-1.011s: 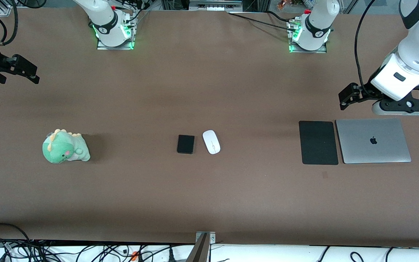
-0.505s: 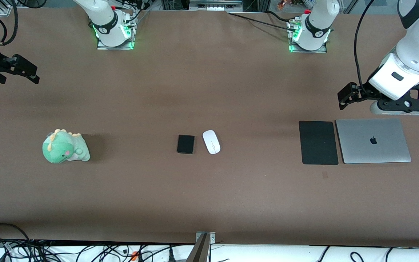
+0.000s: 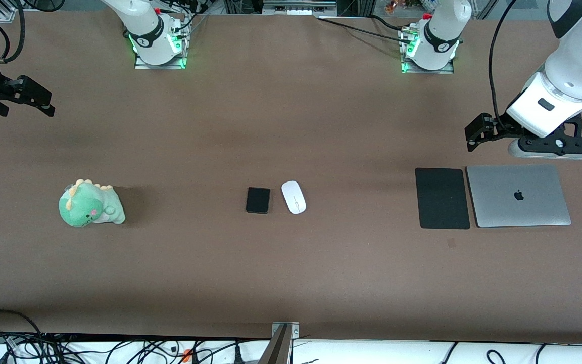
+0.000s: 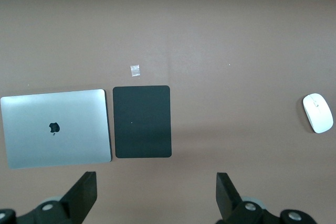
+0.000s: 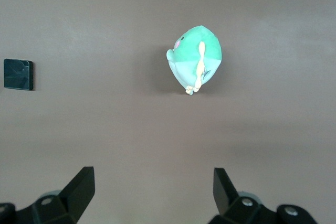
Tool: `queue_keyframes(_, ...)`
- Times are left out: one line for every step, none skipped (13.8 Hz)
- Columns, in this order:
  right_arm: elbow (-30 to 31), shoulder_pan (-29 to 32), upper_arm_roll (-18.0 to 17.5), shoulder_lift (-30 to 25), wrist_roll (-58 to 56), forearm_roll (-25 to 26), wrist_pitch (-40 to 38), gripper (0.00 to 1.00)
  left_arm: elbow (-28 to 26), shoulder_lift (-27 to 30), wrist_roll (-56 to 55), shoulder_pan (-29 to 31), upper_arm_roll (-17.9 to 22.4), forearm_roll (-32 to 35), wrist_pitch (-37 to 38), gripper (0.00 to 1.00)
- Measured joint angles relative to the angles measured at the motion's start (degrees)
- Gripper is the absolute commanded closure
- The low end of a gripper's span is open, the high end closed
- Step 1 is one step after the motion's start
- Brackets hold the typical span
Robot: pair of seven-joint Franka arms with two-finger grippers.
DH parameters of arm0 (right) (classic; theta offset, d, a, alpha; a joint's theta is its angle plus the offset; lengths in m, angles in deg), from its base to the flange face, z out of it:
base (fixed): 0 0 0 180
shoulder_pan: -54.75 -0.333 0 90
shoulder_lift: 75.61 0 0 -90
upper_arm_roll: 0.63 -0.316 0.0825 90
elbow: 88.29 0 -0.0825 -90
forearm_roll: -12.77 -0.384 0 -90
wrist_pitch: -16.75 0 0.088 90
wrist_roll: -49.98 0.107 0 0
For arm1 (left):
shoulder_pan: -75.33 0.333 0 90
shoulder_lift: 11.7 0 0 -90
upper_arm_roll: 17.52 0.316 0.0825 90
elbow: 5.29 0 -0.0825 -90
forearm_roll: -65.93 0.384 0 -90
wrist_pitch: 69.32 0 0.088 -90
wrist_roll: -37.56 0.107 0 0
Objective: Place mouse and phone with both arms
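Nothing's grabbed yet: your mouse (image 3: 293, 197) and phone (image 3: 258, 200) sit side by side mid-counter. Left pincer (image 3: 478, 135) hangs over the counter at 3 o'clock, right pincer (image 3: 28, 96) at 9, both spread wide, presumably staged for pickup.

White oval mouse (image 3: 293, 197) lies flat mid-table, just beside the small black phone (image 3: 258, 200) (apart, not touching)

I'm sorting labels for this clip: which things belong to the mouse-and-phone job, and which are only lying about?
Job: mouse; phone; left gripper, open; right gripper, open.
Lying about: mouse pad; closed laptop; green dinosaur plush.
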Motion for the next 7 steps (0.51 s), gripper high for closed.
queue_keyframes(0.00,0.00,0.00,0.00,0.00,0.00,0.00,0.00,0.00,0.00,0.00,-0.03,-0.14,0.00,0.00,0.00)
queue_keyframes(0.00,0.00,0.00,0.00,0.00,0.00,0.00,0.00,0.00,0.00,0.00,-0.08,-0.35,0.00,0.00,0.00)
queue_keyframes(0.00,0.00,0.00,0.00,0.00,0.00,0.00,0.00,0.01,0.00,0.00,-0.13,-0.55,0.00,0.00,0.00)
queue_keyframes(0.00,0.00,0.00,0.00,0.00,0.00,0.00,0.00,0.04,0.00,0.00,-0.14,-0.62,0.00,-0.02,0.00)
queue_keyframes(0.00,0.00,0.00,0.00,0.00,0.00,0.00,0.00,0.08,0.00,0.00,-0.15,-0.63,0.00,-0.03,0.00)
queue_keyframes(0.00,0.00,0.00,0.00,0.00,0.00,0.00,0.00,0.08,-0.02,0.00,-0.19,-0.69,0.00,0.00,0.00)
queue_keyframes(0.00,0.00,0.00,0.00,0.00,0.00,0.00,0.00,0.07,-0.06,0.00,-0.21,-0.84,0.00,0.04,0.00)
